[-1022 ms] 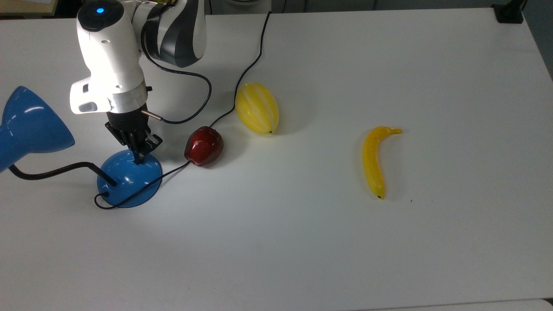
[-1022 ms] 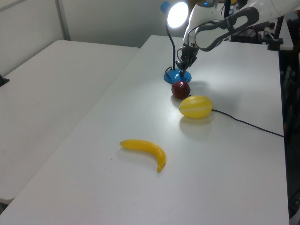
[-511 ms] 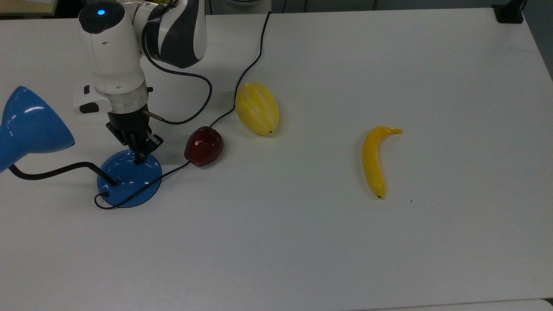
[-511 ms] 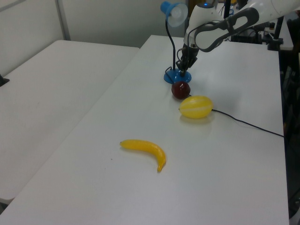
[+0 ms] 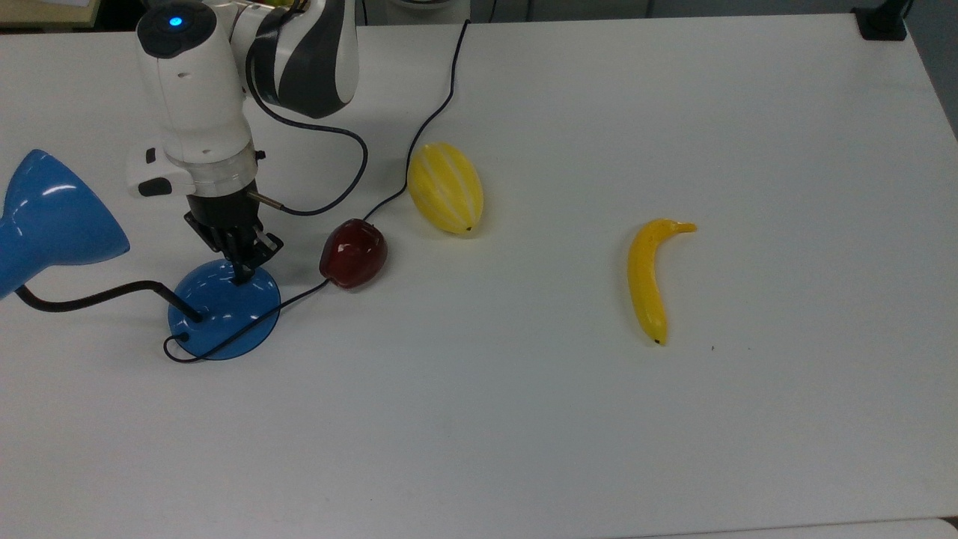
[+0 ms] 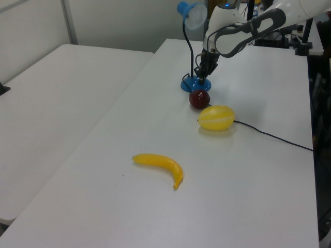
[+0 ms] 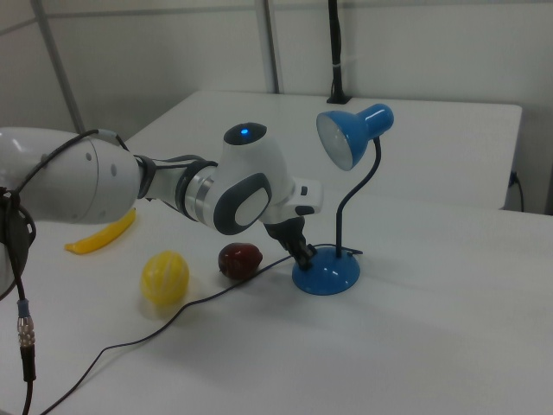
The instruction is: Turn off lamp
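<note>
The blue lamp stands at the top view's left, with its round base [image 5: 224, 314] on the white table and its cone shade [image 5: 52, 221] out on a black bendy neck [image 5: 90, 297]. No light shows in the shade [image 6: 192, 13] in the left view, and its inside [image 7: 339, 143] looks dull in the right view. My gripper [image 5: 241, 278] points down with its fingers together, and their tips rest on the top of the dome base [image 7: 327, 271]. The fingers cover the switch. In the right view my gripper [image 7: 305, 252] meets the base's left side.
A dark red apple [image 5: 353, 253] lies just to the right of the base in the top view, with a yellow melon [image 5: 446, 187] beyond it. A banana [image 5: 651, 277] lies further right. The lamp's black cord [image 5: 441, 105] runs past the apple to the table's far edge.
The lamp glowed brightly one second ago and is dark now. My fingertips stayed on the base.
</note>
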Robot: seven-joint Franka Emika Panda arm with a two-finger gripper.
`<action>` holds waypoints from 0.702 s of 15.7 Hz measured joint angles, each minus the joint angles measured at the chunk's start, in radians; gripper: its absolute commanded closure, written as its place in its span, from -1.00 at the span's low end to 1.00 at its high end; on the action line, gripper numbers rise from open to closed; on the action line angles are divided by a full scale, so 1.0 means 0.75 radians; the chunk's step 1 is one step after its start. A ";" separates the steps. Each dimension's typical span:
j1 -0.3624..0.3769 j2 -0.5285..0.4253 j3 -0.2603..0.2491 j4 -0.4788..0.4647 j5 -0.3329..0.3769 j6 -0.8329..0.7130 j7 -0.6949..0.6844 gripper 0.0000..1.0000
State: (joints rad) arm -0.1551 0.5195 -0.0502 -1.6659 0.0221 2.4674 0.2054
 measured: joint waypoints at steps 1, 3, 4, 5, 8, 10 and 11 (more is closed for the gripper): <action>0.000 0.000 0.000 0.000 0.000 0.000 0.000 1.00; 0.000 0.000 0.000 -0.002 0.000 0.000 0.000 1.00; 0.001 0.000 0.000 -0.002 0.000 0.000 0.000 1.00; 0.001 -0.001 0.000 -0.003 0.000 0.000 0.000 1.00; 0.004 -0.004 0.000 -0.014 0.000 -0.001 0.000 1.00; 0.005 -0.008 0.000 -0.021 0.000 -0.001 0.000 1.00; 0.005 -0.008 0.000 -0.021 0.000 -0.001 0.000 1.00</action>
State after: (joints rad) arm -0.1510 0.5137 -0.0501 -1.6814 0.0221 2.4665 0.2054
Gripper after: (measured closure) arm 0.991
